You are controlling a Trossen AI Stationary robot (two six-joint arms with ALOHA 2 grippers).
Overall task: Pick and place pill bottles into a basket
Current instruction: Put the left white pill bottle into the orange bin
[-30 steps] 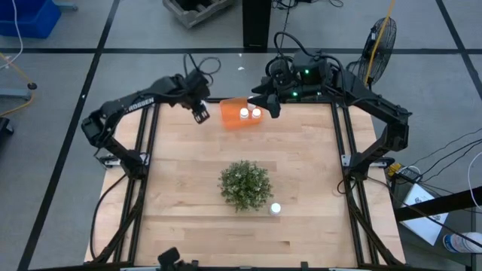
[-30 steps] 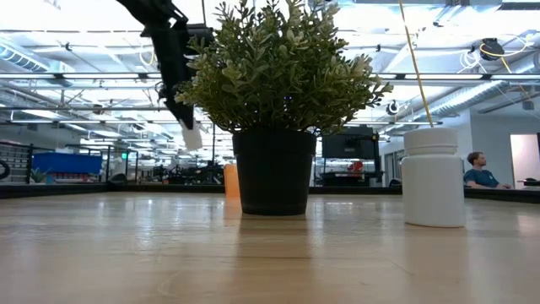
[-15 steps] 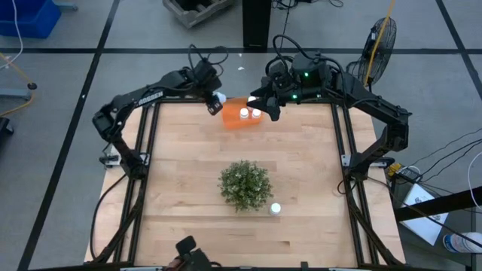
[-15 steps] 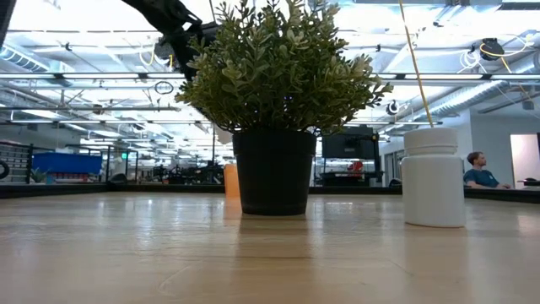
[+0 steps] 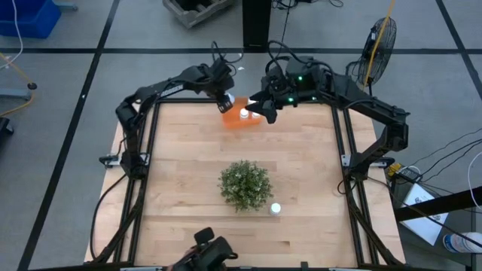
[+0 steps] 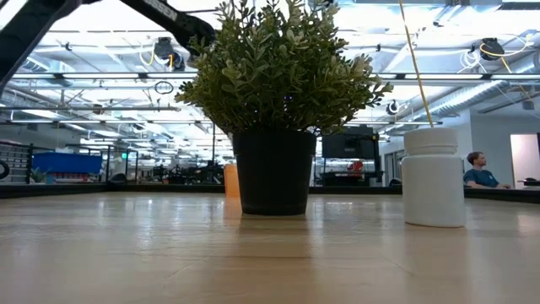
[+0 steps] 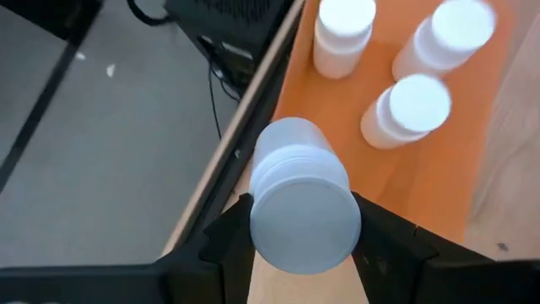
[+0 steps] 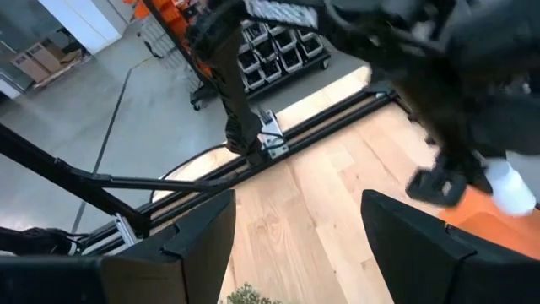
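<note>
My left gripper [image 5: 224, 102] is shut on a white pill bottle [image 7: 297, 198] above the far left edge of the orange basket [image 5: 235, 119]. Three more bottles stand upright on the basket's floor in the left wrist view [image 7: 403, 110]. One bottle [image 5: 276, 208] stands on its base on the table beside the plant, and also shows in the low view [image 6: 433, 177]. My right gripper [image 5: 267, 109] is open and empty, close to the basket's right side. My left gripper pinches the bottle between its two fingers [image 7: 228, 245] at the cap's opposite sides [image 7: 260, 228]. The fingers point down from above. The bottle stands about upright in the hold, cap up, lifted clear above the basket's edge.
A bushy green plant in a dark pot [image 5: 245, 184] stands at the table's middle, toward the near edge. The basket sits at the table's far edge, between the two grippers. In the low view the plant [image 6: 274, 110] hides most of the basket.
My left gripper has carried the bottle toward the table's right and far edge, from left of the basket to above its far left edge. It has stayed shut on the bottle.
</note>
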